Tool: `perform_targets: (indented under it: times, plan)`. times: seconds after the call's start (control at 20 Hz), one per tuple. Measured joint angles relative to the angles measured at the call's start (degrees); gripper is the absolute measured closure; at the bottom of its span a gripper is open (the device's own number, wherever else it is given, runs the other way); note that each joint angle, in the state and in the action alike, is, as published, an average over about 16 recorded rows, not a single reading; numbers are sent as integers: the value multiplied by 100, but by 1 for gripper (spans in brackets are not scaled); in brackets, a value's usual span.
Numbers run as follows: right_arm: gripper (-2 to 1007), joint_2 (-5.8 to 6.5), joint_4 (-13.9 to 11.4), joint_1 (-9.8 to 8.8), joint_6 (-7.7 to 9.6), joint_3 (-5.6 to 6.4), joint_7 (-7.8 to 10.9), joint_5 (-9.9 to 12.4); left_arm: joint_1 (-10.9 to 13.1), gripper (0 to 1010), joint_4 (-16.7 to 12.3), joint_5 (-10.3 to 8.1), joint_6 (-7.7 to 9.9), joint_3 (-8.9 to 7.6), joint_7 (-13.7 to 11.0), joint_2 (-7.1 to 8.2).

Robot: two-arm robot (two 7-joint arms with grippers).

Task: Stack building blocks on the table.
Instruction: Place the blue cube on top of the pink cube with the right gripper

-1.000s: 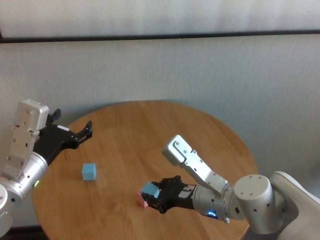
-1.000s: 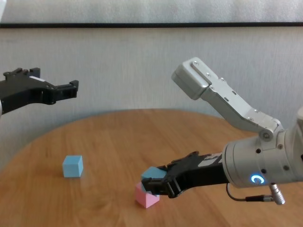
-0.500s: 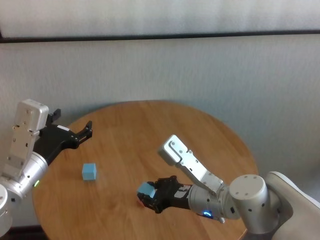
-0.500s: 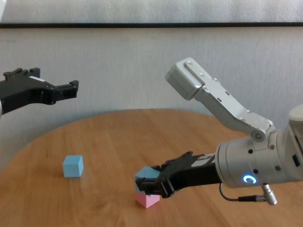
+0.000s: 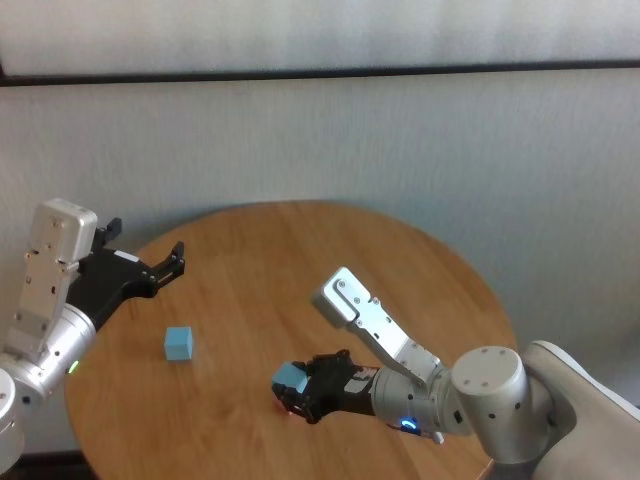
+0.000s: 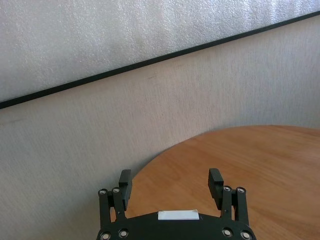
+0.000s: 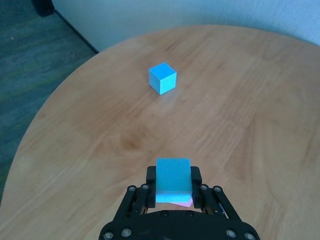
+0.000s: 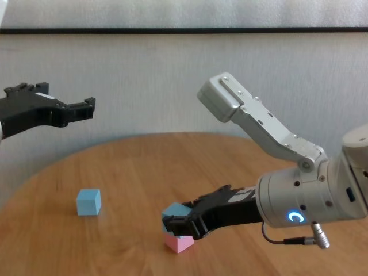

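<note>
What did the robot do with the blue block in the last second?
The right gripper, still shut on a light blue block, carried it further toward the robot's left, over the pink block, which it now mostly covers from above. It has not let go. The left gripper stayed open and parked above the table, and the other blue block did not move.

Pale textured wall (image 5: pixel 400 150) behind, thin dark horizontal strip (image 5: pixel 320 73) running across it, dark grey floor (image 7: pixel 30 70) below, soft even daylight, no hard shadows

Blue cube (image 8: pixel 173 213) over pink (image 8: pixel 179 243) — another (image 8: pixel 88 202) apart.
</note>
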Motion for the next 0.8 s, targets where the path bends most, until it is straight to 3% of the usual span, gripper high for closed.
perform_targets:
  times: [0.8]
  plan:
    - [634,-176,294,153,-12,58,-21,-22,0,11,0,0,0,0,0,0]
